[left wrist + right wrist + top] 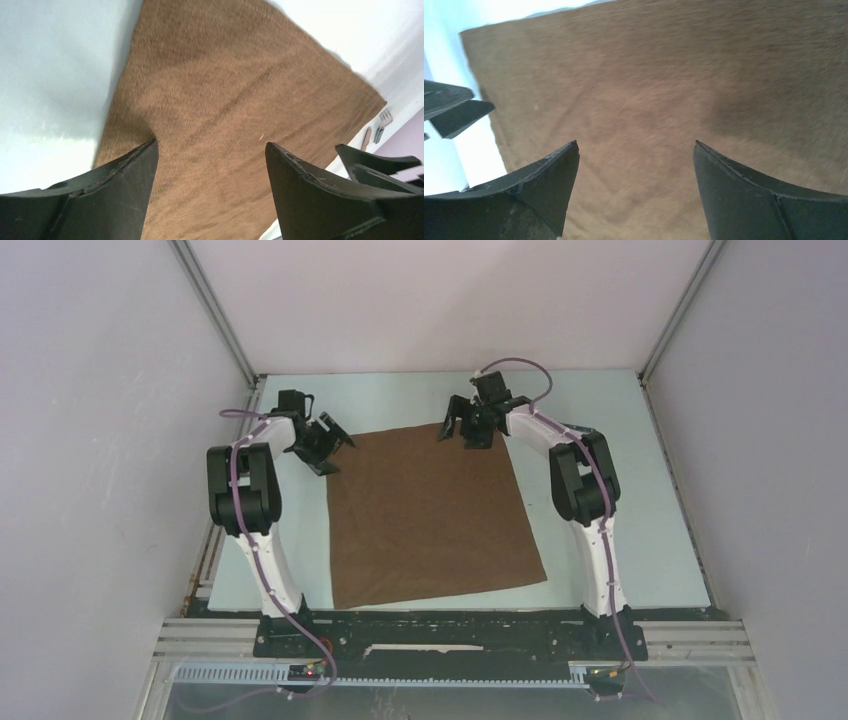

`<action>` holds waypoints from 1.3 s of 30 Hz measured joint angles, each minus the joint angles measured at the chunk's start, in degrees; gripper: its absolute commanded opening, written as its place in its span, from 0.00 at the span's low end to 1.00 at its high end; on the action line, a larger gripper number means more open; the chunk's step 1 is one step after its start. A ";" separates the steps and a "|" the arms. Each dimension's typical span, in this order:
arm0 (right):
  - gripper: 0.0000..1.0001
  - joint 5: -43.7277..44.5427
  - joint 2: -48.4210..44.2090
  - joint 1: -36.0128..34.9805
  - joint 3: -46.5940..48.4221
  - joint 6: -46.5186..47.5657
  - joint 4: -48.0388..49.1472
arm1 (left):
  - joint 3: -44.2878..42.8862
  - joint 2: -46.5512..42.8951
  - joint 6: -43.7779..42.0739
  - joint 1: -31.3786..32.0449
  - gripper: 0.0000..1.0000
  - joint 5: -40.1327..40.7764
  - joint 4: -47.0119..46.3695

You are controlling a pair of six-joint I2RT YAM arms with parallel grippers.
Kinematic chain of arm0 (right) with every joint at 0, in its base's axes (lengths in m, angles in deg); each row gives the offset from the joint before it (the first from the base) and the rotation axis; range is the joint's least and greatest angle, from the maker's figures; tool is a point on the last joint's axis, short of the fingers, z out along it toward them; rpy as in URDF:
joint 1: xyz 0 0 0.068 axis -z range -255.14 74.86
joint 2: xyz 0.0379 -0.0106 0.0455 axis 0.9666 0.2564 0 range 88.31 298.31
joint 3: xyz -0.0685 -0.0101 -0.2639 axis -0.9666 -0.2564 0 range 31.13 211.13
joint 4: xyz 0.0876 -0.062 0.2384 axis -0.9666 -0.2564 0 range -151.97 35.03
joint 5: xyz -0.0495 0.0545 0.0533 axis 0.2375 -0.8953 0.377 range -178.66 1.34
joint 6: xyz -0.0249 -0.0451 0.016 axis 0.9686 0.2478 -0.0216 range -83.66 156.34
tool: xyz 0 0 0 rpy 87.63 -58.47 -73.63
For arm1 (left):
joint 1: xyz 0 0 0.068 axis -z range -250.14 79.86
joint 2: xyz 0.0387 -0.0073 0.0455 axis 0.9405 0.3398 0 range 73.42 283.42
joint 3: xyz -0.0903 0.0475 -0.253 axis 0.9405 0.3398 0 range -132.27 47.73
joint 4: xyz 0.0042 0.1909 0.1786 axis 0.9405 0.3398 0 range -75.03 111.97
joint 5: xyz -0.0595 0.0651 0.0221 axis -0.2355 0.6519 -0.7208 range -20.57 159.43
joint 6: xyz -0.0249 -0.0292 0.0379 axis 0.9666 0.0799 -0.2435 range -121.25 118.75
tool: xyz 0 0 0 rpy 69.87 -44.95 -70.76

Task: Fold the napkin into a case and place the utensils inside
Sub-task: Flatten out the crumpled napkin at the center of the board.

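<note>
Top external view: I am seeing the napkin [430, 515] lying flat on the table [640, 490]. My left claw [338, 448] and right claw [455, 433] are hovering wide open at its far corners, gripping nothing

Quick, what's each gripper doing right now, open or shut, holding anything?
Left gripper: jaws open, holding nothing, over the napkin.
Right gripper: jaws open, holding nothing.

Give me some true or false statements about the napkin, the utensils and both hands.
1. The napkin lies spread flat on the table. True.
2. The left hand is shut on a napkin corner. False: it is open and holds nothing.
3. The right hand is open above the napkin. True.
4. The utensils lie on the napkin. False: they lie off the cloth, beyond its edge.
</note>
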 measured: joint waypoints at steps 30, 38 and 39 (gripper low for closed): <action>0.88 -8.46 24.39 9.03 34.62 -4.15 -5.68 | -18.86 16.96 17.29 -6.36 0.86 -13.77 3.02; 0.87 -10.14 28.63 10.58 40.76 -8.79 -4.37 | -20.11 17.38 15.30 -7.43 0.85 -13.14 2.91; 0.87 -10.43 28.65 10.73 40.76 -8.98 -4.37 | -20.11 17.03 14.16 -7.45 0.85 -12.46 3.02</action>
